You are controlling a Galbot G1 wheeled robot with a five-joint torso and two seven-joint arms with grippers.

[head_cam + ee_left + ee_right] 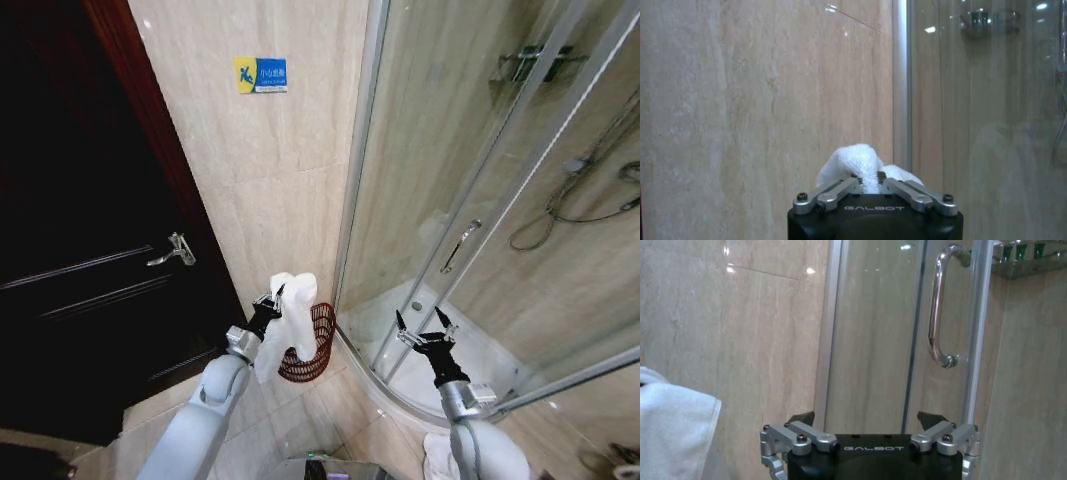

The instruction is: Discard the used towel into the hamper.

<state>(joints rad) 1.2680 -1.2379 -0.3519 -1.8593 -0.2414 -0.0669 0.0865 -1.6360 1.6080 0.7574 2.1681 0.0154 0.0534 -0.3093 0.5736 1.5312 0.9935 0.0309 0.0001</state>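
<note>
A white towel [288, 318] hangs from my left gripper [278, 294], which is shut on its upper end; the cloth drapes down beside the arm. In the left wrist view the towel [857, 162] bulges up between the closed fingers [839, 191]. Just to the right of it and lower, the hamper [312, 350], a small reddish-brown wire basket, stands on the floor in the corner between wall and shower. My right gripper [425, 327] is held open in front of the shower glass, nothing between its fingers [800, 432]. An edge of the towel [673, 435] shows in the right wrist view.
A curved glass shower enclosure [470, 200] with a chrome door handle [938, 315] fills the right. A dark wooden door [70, 250] with a lever handle [175, 250] stands at the left. The marble wall [270, 180] lies straight ahead, with a blue sign [261, 75].
</note>
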